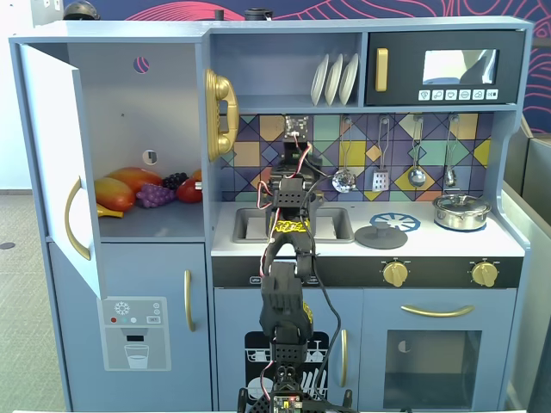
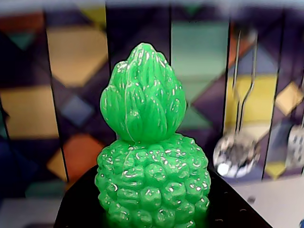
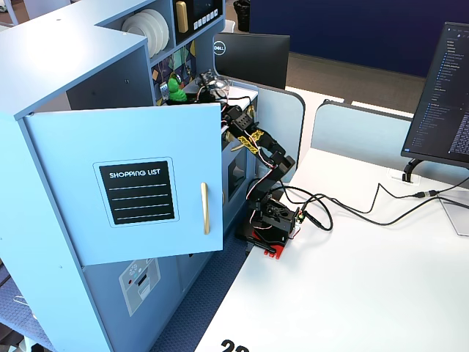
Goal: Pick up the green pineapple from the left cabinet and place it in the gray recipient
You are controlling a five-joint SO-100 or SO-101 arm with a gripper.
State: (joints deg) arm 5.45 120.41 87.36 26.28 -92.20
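Note:
The green pineapple (image 2: 151, 175) fills the wrist view, upright, bumpy body below and leafy top above. My gripper (image 2: 152, 211) is shut on its base; only black jaw surface shows around it. In a fixed view the pineapple (image 3: 176, 89) is held in the gripper (image 3: 183, 92) above the counter, in front of the tiled backsplash. In the other fixed view my gripper (image 1: 297, 146) faces the backsplash above the sink and the arm hides the pineapple. The left cabinet (image 1: 129, 95) stands open, its door (image 1: 52, 172) swung out. The gray recipient is the sink basin in the counter below my gripper.
Mangoes (image 1: 116, 191), purple grapes (image 1: 155, 194) and a red fruit (image 1: 189, 190) lie on the cabinet shelf. A flat gray lid (image 1: 381, 237) and a shiny lidded pot (image 1: 461, 211) sit on the counter. Utensils (image 1: 417, 155) hang on the backsplash. A gold phone (image 1: 220, 112) hangs beside the cabinet.

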